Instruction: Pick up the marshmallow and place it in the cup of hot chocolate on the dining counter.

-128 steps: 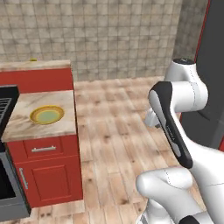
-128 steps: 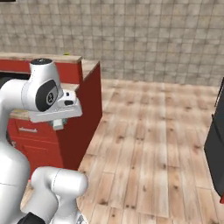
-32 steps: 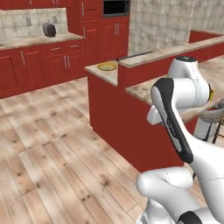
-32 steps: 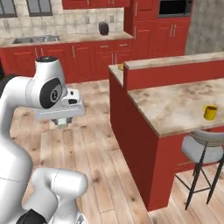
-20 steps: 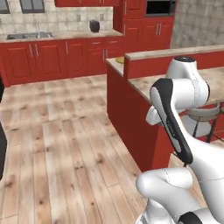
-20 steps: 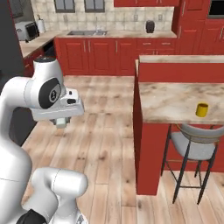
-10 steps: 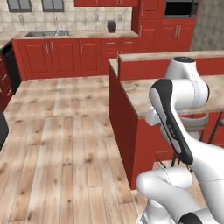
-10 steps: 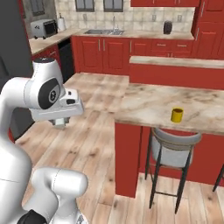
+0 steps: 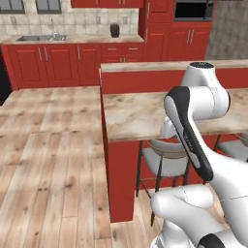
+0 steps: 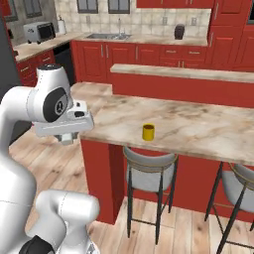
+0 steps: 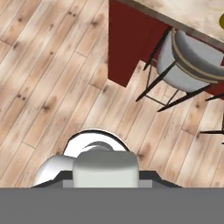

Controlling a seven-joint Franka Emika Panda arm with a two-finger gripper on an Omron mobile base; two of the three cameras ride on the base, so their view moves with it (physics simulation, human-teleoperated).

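The cup of hot chocolate is a small yellow mug standing on the dining counter, a little back from its front edge. Its yellow rim also peeks in at the top right corner of the hand view. My gripper hangs off the counter's left end, pointing down over the floor, well to the left of the mug. In the hand view the gripper is shut on the marshmallow, a soft off-white block that looms large this near the lens. The counter's marble top lies ahead of the arm.
Grey-seated bar stools stand under the counter's overhang. A raised red ledge runs along the counter's far side. Red cabinets with a sink and a toaster line the back wall. Open wooden floor lies left.
The whole picture has shifted because the base drove: the dining counter and the mug are now nearer and more square ahead. The arm keeps the same pose.
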